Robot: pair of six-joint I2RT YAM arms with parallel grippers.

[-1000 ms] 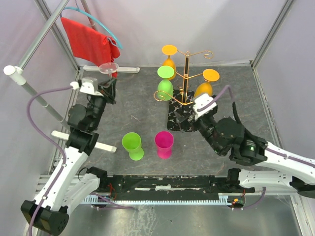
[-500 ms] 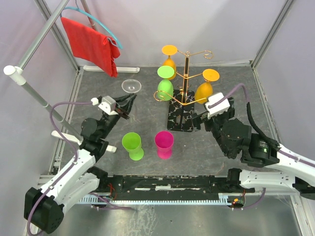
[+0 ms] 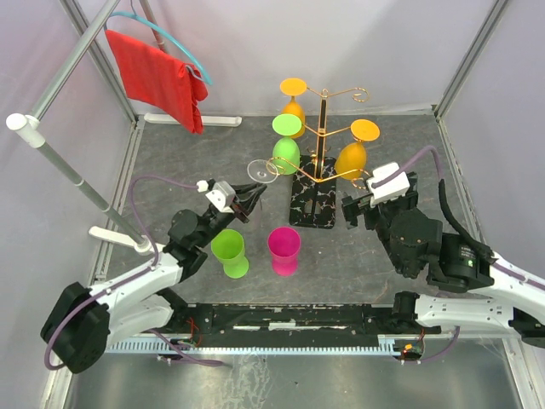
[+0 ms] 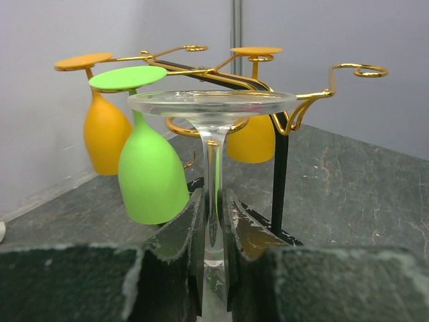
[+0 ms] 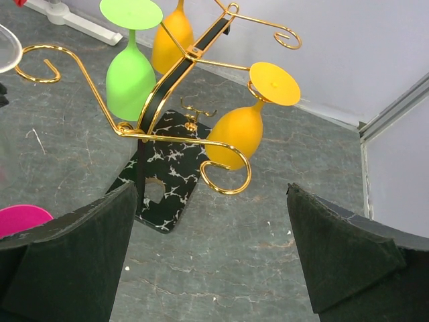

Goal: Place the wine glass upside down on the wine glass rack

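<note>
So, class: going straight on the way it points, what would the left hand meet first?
Probably the near curled arm of the wine glass rack, beside the hanging green glass; the clear glass it holds would touch first. Depth is unclear.

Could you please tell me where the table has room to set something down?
Bare table lies between the red cloth and the rack, and right of the rack. Around the green cup and pink cup it is crowded.
</note>
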